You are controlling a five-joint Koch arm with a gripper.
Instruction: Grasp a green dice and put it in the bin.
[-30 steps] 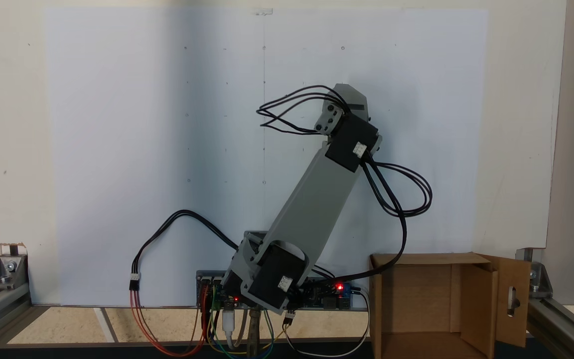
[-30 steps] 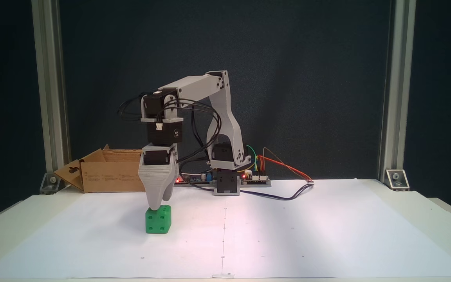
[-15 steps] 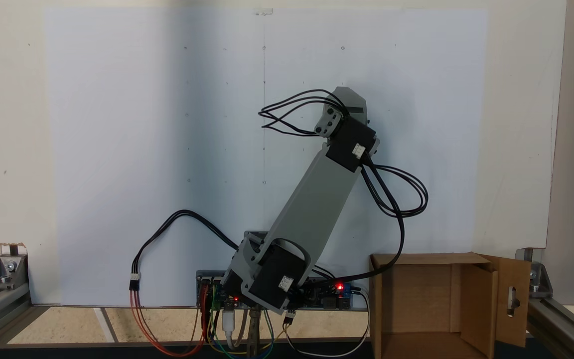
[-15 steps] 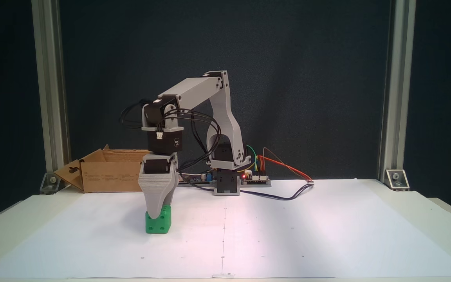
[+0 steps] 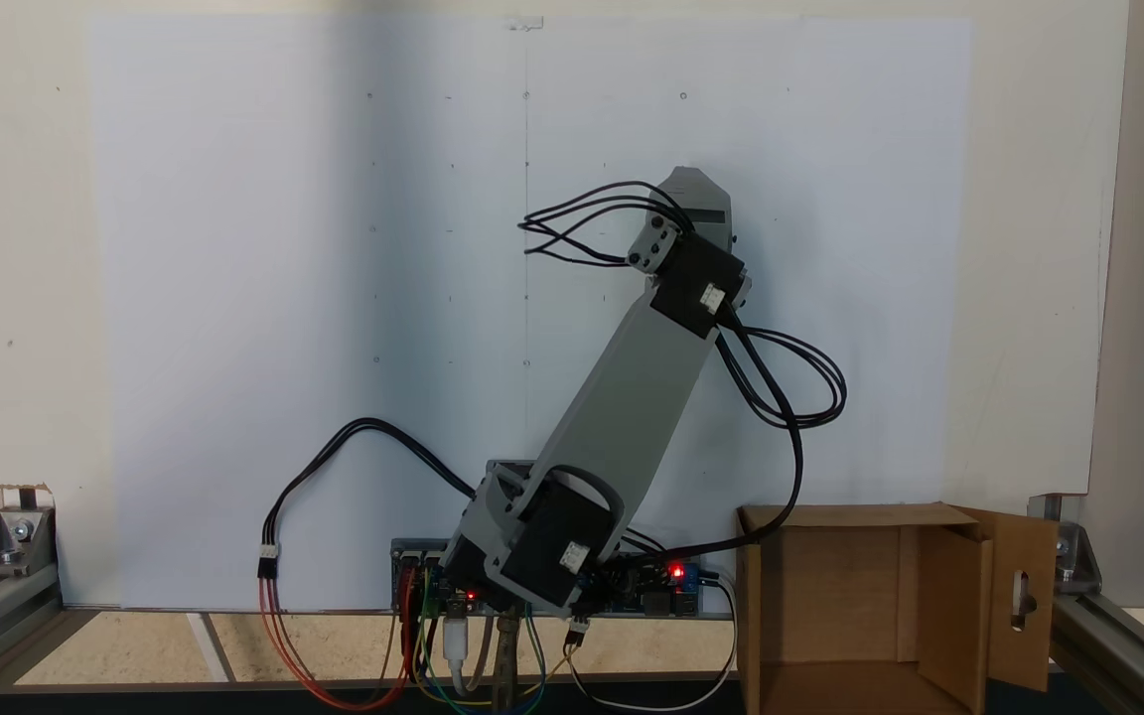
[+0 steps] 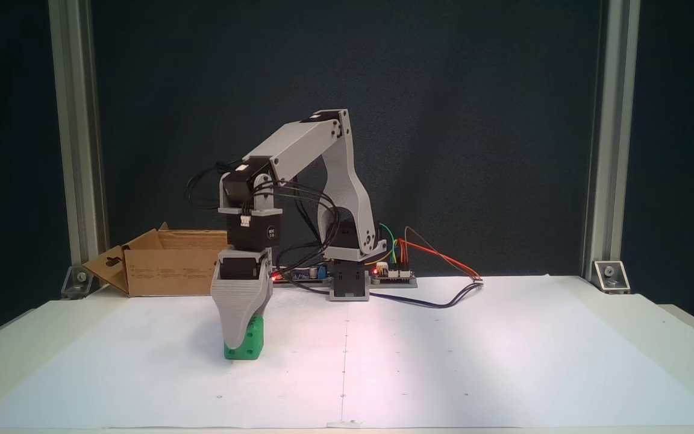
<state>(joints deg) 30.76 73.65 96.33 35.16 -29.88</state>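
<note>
The green dice [image 6: 254, 341] sits on the white paper, left of the arm's base in the front fixed view. My gripper [image 6: 236, 345] points straight down and has dropped over it. The near grey jaw covers the left part of the dice's front face, and the far jaw is behind it, so the gap cannot be seen. From above, the wrist [image 5: 696, 278] hides the dice. The bin [image 6: 166, 271], a brown cardboard box with a slotted flap, stands behind and left of the dice, and at the lower right [image 5: 830, 586] from above.
The arm's base and controller board [image 6: 392, 274] with coloured wires stand at the back centre. A black cable [image 6: 443, 301] trails over the paper to the right. Aluminium frame posts [image 6: 76, 150] stand at the table's back corners.
My gripper has come down from just above the dice to around it, tip near the paper. The dice has stayed in place.
</note>
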